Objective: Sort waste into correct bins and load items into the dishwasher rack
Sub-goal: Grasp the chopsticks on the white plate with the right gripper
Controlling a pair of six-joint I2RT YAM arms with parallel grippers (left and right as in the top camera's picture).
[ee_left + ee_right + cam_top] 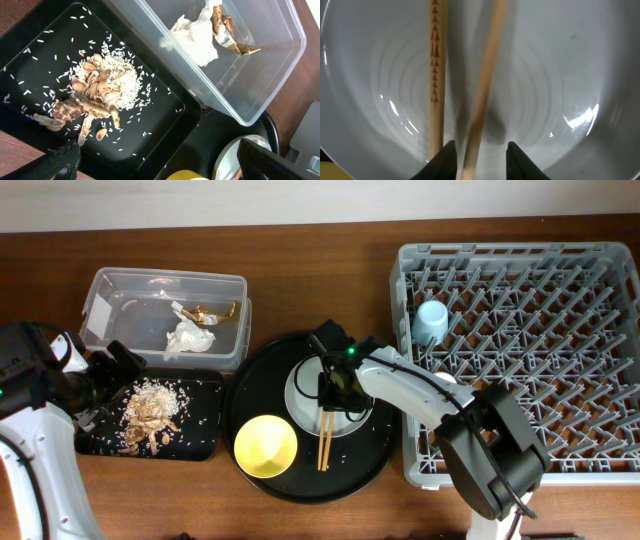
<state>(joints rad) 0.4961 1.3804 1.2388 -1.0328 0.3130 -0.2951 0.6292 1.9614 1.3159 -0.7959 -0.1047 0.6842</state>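
Note:
The pale plate (300, 395) lies on the big round black tray with the brown chopsticks (325, 438) across it. My right gripper (335, 385) is low over the plate (545, 75). In the right wrist view its jaws (480, 160) are open, with one chopstick (487, 75) between them and the other (436, 75) just outside the left jaw. The yellow bowl (265, 445) sits beside the plate. My left gripper (100, 385) is open and empty (165, 167) above the shallow black tray (200, 442), which holds food scraps (150, 410). The pink cup is out of view.
The clear tub (165, 275) holds the white napkin (188, 338) and the gold wrapper (215, 311). The grey rack (500, 250) at the right holds the light-blue cup (431, 322). The big round black tray (380, 465) lies between the black tray and the rack.

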